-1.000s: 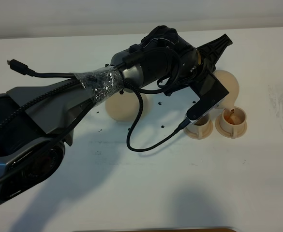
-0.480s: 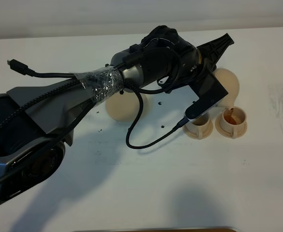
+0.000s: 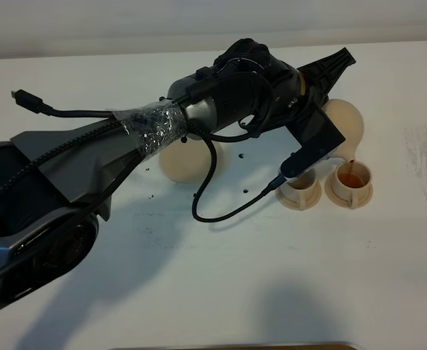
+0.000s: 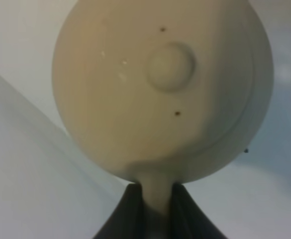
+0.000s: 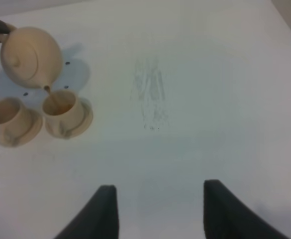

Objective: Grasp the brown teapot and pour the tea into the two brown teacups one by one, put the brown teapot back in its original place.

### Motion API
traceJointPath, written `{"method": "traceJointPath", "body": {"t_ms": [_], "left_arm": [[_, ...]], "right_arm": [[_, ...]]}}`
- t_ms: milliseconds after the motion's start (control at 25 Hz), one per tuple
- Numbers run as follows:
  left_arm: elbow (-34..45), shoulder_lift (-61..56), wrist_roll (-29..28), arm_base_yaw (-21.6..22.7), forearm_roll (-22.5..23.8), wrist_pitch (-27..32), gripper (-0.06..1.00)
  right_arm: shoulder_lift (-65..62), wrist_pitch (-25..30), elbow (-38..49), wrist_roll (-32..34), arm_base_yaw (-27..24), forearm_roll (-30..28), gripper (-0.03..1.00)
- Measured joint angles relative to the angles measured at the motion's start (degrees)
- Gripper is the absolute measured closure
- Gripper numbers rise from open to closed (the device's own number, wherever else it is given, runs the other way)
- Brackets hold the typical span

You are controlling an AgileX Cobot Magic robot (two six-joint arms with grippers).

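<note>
Looking at the brown teapot (image 3: 344, 125) held up off the tabletop (image 3: 235, 277), just beside and above the right-hand teacup (image 3: 349, 181), tipped over with the spout (image 5: 46, 85) aimed down into that cup and the handle (image 4: 157, 191) at the opposite, higher end, so the long handle-to-spout line slants down toward the cup. Can spot a thin dark trickle of tea (image 3: 352, 162) at the spout tip, plus orange-brown tea sitting in that cup. Got the left gripper (image 4: 157, 214) with jaws clamped tight on the handle, and getting the lid knob (image 4: 170, 66) dead-on in the left wrist view. Seeing the right gripper (image 5: 157, 211) well apart from all of it, jaws spread wide, gripping nothing. Can't find the spout from the left wrist, hidden behind the pot's belly. Can't tell what's in the left-hand teacup (image 3: 301, 191) either, half covered by the wrist camera (image 3: 312, 149) from above. Same deal with the original place (image 3: 184, 164), the wider saucer, mostly tucked behind the arm (image 3: 125, 146). Counting one teapot, two teacups, two small saucers (image 3: 365, 194) under them, one wider saucer.
</note>
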Motion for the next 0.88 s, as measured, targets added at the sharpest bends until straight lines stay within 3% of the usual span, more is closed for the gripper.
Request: {"method": "traceJointPath", "body": {"t_ms": [880], "left_arm": [[0.00,0.00,1.73,-0.37,0.02,-0.29,0.86]], "right_arm": [[0.00,0.00,0.00,0.00,0.00,0.00,0.56]]}}
